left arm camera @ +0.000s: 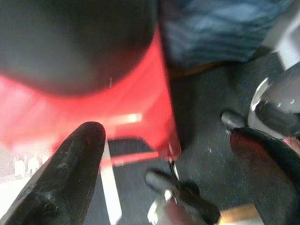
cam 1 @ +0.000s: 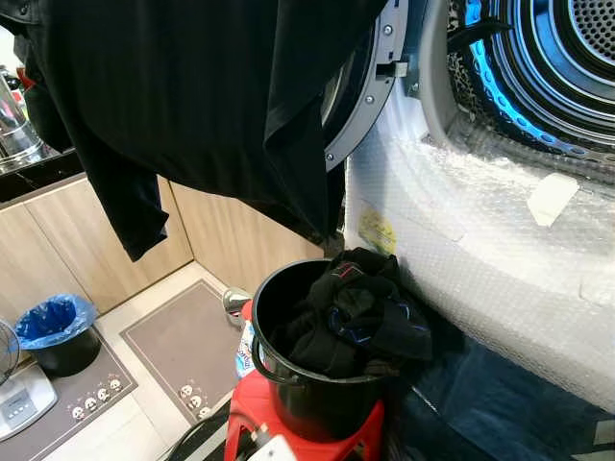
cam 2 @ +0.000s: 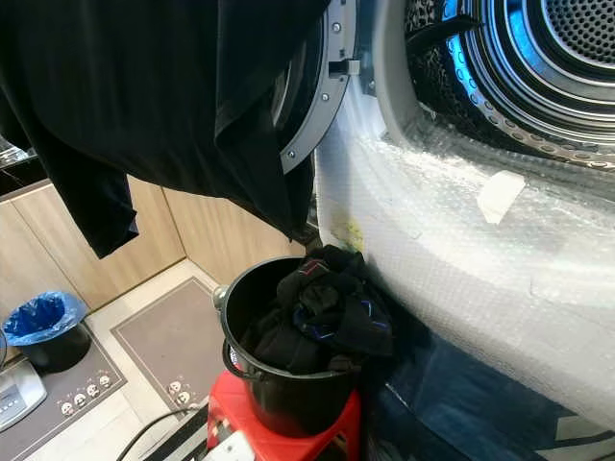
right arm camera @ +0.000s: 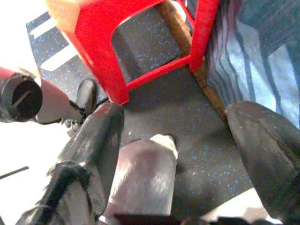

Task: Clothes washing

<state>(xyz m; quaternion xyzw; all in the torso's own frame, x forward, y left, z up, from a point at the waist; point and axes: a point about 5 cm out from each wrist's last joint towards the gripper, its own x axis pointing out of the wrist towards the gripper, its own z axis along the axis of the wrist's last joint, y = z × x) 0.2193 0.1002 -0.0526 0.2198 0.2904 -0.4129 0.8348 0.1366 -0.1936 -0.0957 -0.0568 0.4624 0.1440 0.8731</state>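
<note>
Laundry corner with wood cabinets and a tiled floor, seen from my head camera: the washing machine [cam 1: 500, 221] is wrapped in bubble wrap on my right, its door [cam 1: 370, 86] swung open and the drum [cam 1: 562, 58] lit blue. A black garment [cam 1: 192, 106] hangs across the upper left, draped in front of the door. Below it a black bucket [cam 1: 307, 384] stuffed with dark clothes [cam 1: 360, 317] sits on a red stool [cam 1: 360, 437], right against the machine's front. A blue-lined bin [cam 1: 53, 327] sits by the cabinets, far left.

Left wrist camera: my left gripper [left arm camera: 178, 164] is spread open with nothing in it, down low beside the stool, so the bucket's dark underside is above and ahead of the fingers, pretty blurry.

Right wrist camera: my right gripper [right arm camera: 183, 140] is wide open too, empty, hanging over the speckled dark floor mat [right arm camera: 197, 154]. The stool's red legs are just ahead of it, striped blue cloth [right arm camera: 262, 70] off to one side.
</note>
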